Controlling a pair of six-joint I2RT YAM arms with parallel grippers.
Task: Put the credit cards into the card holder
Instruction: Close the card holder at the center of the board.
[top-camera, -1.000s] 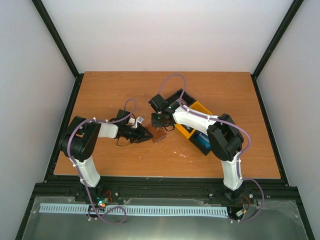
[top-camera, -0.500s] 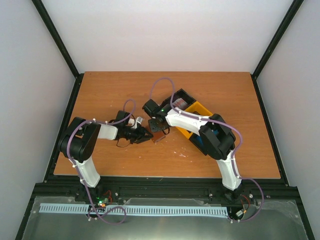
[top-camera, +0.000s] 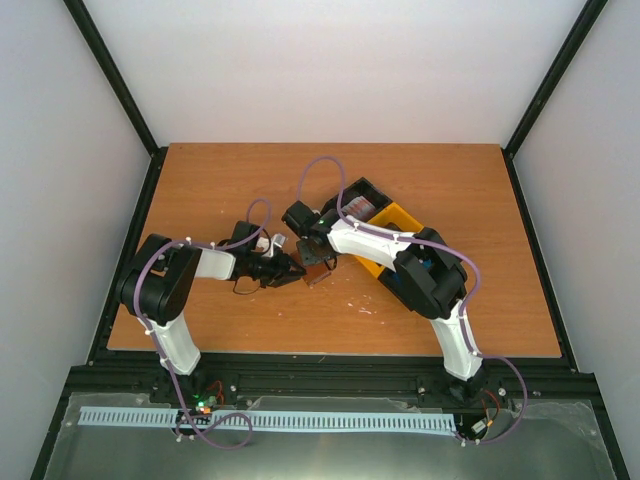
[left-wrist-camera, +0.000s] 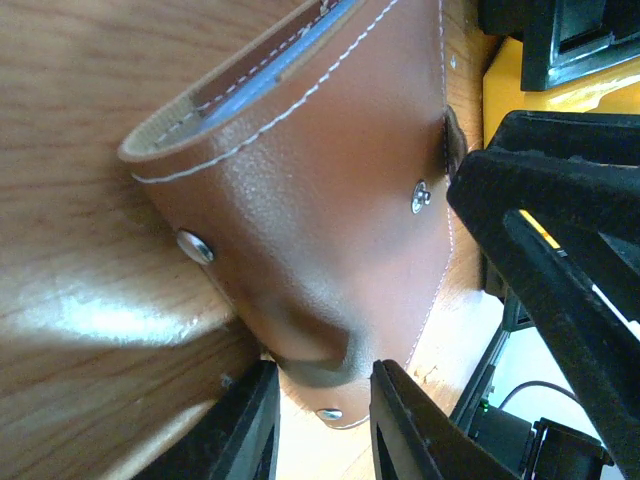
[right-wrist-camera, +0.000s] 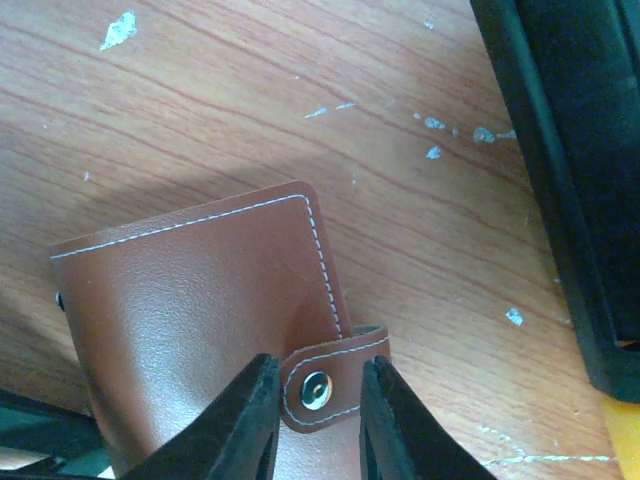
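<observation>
The brown card holder lies on the table between both grippers. In the left wrist view it lies flat with its end open, grey-blue lining showing at the top. My left gripper is shut on its lower edge, where there is a rivet. In the right wrist view my right gripper is part open over the holder's snap tab, a finger to each side of it. Red-and-white credit cards lie in the black bin behind the right arm.
A black bin and a yellow bin sit side by side right of the holder, partly under the right arm. The black bin's wall is close to the right gripper. White flecks dot the wooden table.
My right gripper has turned and come down over the card holder's snap tab. The left gripper and the holder have stayed in place.
</observation>
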